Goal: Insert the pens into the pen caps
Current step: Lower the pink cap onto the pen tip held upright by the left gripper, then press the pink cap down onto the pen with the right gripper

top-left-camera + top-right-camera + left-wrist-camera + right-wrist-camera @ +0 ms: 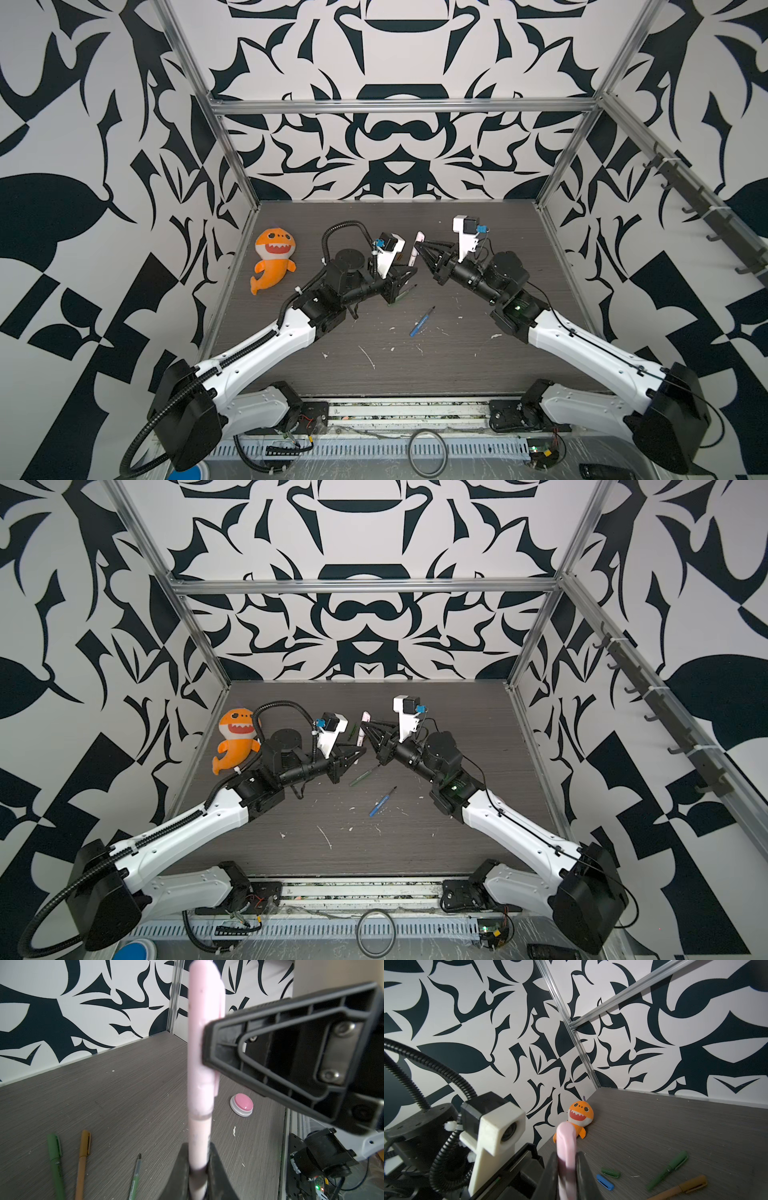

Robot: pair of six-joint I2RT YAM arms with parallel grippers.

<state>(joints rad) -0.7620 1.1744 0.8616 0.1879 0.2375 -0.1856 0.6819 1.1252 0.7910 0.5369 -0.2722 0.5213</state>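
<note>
A white-pink pen (pixel 199 1142) stands upright above the table with its pale pink pen cap (pixel 200 1043) on its upper end. My left gripper (pixel 198 1159) is shut on the barrel's lower end. My right gripper (pixel 566 1165) is closed round the pink cap (pixel 565 1140). In both top views the two grippers meet at this pen (pixel 417 249) (pixel 362 729). An uncapped blue pen (pixel 422 322) and an uncapped green pen (pixel 365 776) lie on the table. A loose blue cap (pixel 605 1182) and green cap (pixel 611 1173) lie side by side.
A capped green pen (pixel 668 1169) and a capped orange-brown pen (pixel 681 1188) lie together on the table. An orange shark toy (pixel 274 259) lies at the back left. A pink push button (pixel 242 1104) sits near the table's edge. White scuffs mark the dark table (pixel 457 365).
</note>
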